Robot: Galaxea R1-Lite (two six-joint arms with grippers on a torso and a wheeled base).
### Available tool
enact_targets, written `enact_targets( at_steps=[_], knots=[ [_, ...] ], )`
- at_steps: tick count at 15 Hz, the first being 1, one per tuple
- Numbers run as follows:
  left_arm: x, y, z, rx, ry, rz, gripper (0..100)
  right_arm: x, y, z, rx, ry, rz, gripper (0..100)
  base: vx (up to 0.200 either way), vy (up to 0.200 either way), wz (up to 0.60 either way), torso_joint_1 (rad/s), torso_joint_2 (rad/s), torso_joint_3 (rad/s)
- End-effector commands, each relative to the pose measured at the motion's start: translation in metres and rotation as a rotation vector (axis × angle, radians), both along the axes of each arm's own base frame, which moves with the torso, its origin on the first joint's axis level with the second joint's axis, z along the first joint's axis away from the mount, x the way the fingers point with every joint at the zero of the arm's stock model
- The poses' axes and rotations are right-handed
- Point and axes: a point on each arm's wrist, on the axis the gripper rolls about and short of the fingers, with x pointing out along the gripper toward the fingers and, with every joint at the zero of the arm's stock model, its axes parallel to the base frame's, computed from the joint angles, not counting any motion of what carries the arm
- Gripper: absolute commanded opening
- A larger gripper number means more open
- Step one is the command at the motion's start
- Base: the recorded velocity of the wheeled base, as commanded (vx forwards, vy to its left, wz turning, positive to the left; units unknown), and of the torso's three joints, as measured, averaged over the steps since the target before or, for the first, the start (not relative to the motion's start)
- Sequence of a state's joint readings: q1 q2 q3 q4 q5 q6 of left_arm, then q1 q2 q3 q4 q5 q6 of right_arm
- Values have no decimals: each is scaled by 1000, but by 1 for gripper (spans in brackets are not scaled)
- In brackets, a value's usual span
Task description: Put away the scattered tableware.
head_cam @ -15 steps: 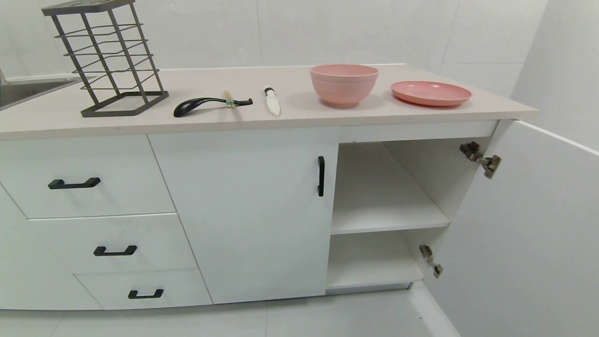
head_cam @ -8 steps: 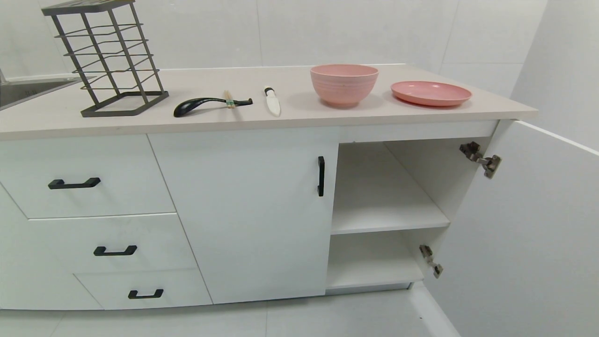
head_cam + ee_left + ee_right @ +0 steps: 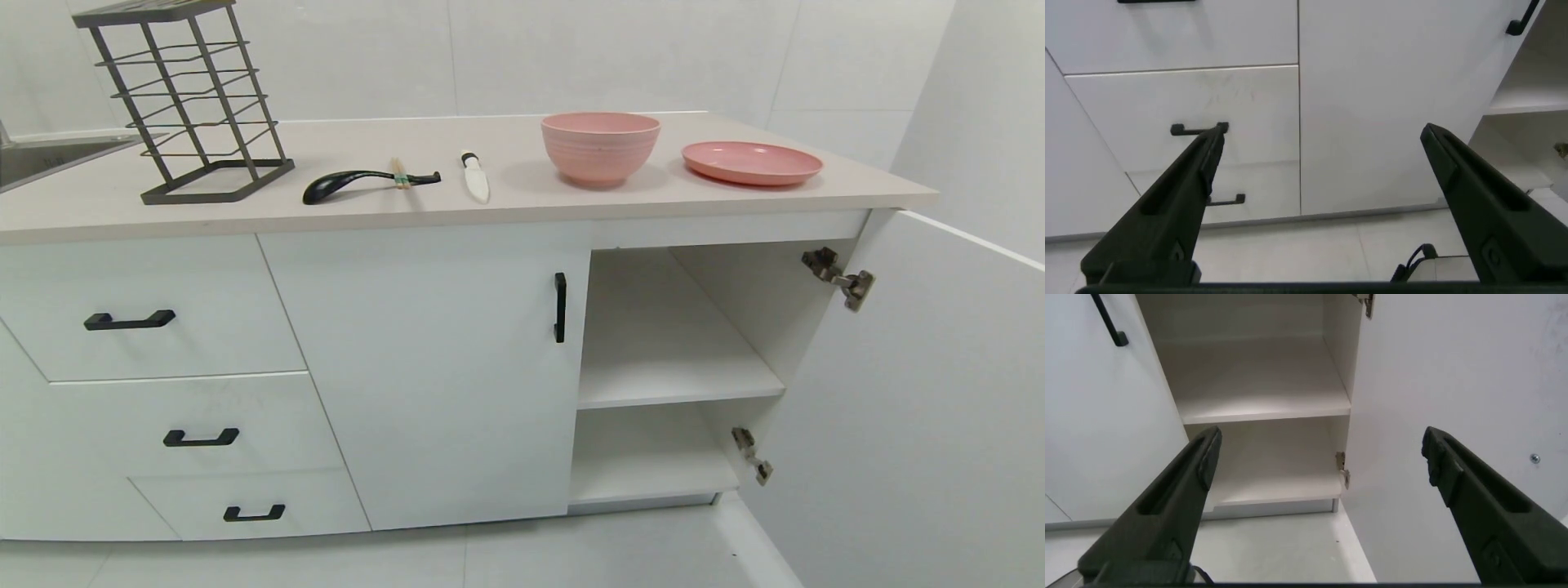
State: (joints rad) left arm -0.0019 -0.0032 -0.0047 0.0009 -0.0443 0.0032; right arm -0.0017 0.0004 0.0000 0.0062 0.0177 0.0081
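nothing has moved since the earlier frames. the pink bowl (image 3: 600,147) stands on the countertop (image 3: 245,208), and the pink plate (image 3: 752,162) lies near it on the right. to the left of the bowl lie a white knife (image 3: 474,176) and a black spoon (image 3: 359,183) with chopsticks (image 3: 400,174) across its handle. the wire rack (image 3: 192,106) stands further left. below, the cabinet door (image 3: 914,392) is open. the left gripper (image 3: 1323,135) has its fingers spread wide before the drawers (image 3: 1184,106). the right gripper (image 3: 1323,439) is also spread wide, before the cabinet shelf (image 3: 1257,392).
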Motion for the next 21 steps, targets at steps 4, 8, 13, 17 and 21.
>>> enact_targets(
  at_steps=[4,8,13,17,21],
  knots=[
    [1,0,-1,0,7,0,100,0,0,0,1,-2,1,100,50,-50,0,1,2,1],
    [1,0,-1,-2,7,-1,100,0,0,0,1,-2,1,100,200,-200,0,2,0,1],
    [1,0,-1,-6,7,-3,100,0,0,0,1,-2,1,100,40,0,0,1,0,0],
    [1,0,-1,-8,7,-1,100,0,0,0,0,-2,1,100,100,0,0,-2,-6,4],
    [1,0,-1,-6,7,-4,100,0,0,0,0,-2,1,100,0,0,0,107,-102,-42]
  ],
)
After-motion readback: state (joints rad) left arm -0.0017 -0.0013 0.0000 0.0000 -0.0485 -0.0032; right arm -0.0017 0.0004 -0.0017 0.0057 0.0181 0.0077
